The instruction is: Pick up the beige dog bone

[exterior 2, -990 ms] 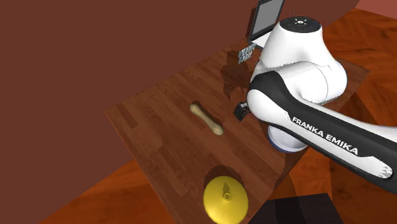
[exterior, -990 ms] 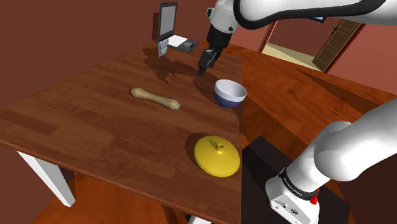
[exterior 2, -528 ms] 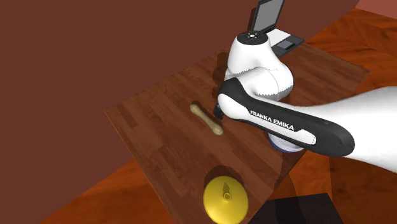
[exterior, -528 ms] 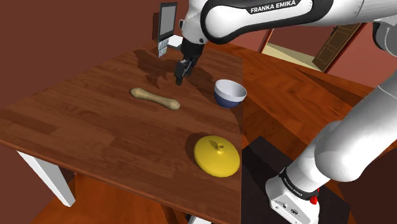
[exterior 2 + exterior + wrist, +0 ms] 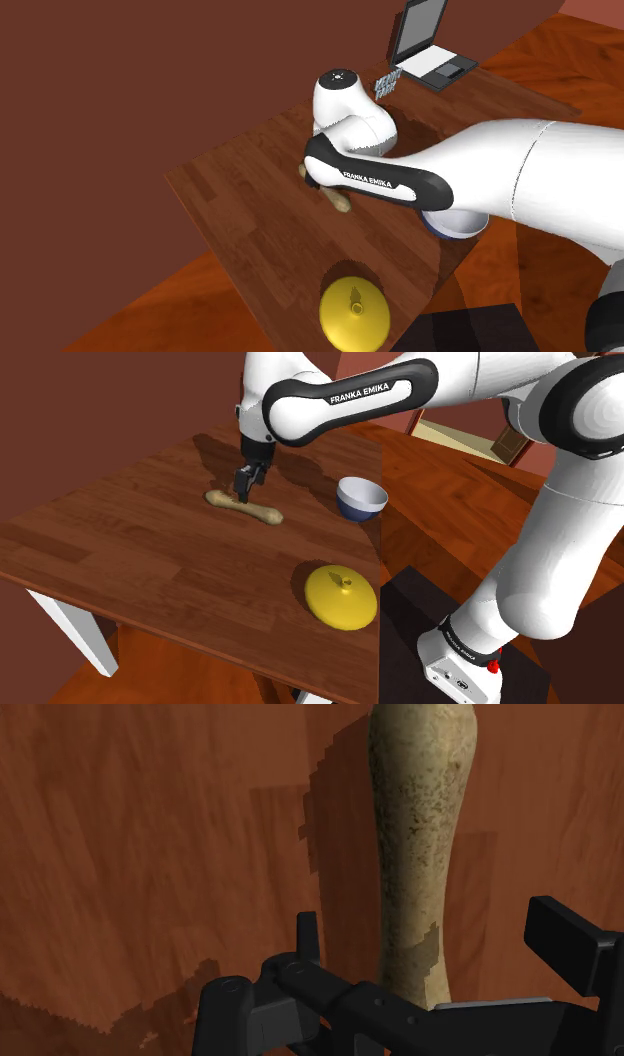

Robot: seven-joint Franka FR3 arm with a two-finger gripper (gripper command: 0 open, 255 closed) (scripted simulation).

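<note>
The gripper (image 5: 430,919) is hovering wide open astride the bone (image 5: 420,834), which is looking stiff, light and slightly slippery, probably best pinched mid-shaft.

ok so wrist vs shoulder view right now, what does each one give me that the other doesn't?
Wrist view: the fingers standing apart on either side of the bone, not touching it, plus its mottled surface close up. Shoulder view: the bowl, the yellow lid and the whole table layout. Both: the gripper low over the bone on the wood.
</note>
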